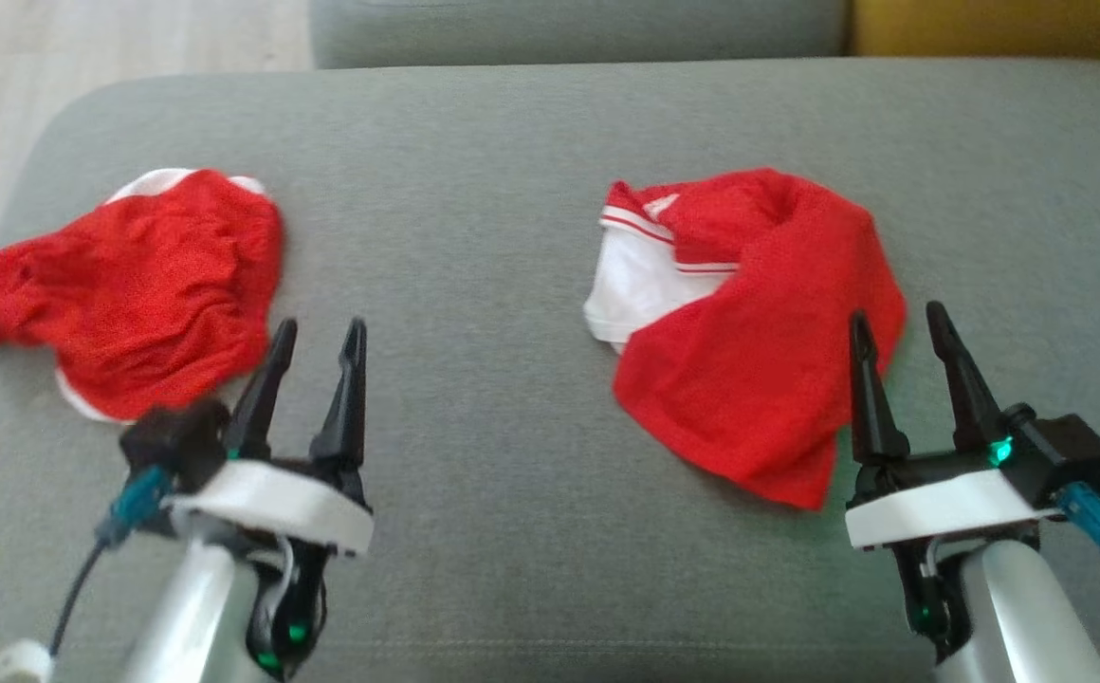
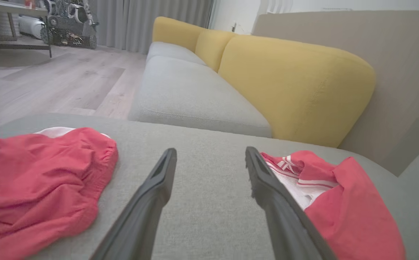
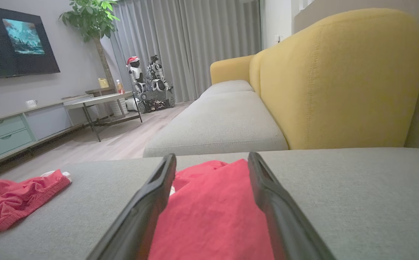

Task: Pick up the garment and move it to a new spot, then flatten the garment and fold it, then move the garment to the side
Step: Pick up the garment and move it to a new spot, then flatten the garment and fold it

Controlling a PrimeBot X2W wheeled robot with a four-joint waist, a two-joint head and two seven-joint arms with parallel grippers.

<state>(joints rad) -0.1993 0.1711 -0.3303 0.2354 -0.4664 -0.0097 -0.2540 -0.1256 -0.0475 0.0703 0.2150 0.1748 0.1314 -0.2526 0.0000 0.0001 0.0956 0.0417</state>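
We see both garments crumpled on the grey cushion (image 1: 493, 237). The left garment (image 1: 133, 285), cut off at the head view's edge, lies just beyond the left pincer (image 1: 320, 327), and the right pincer (image 1: 897, 311) partly covers the right garment (image 1: 759, 351); both pincers stand apart and empty. The head and left wrist views give us the right garment's white striped panel (image 1: 635, 275), whereas the right wrist view catches mostly plain red, seemingly from just above the cloth.

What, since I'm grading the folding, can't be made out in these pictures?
- Left garment: head view, lower right corner behind the left gripper fingers; left wrist view, cut off by the left edge.
- Right garment: right wrist view, near part behind the right gripper fingers and cut off at the bottom edge.
- White mark on the right garment: left wrist view, too blurred to read.
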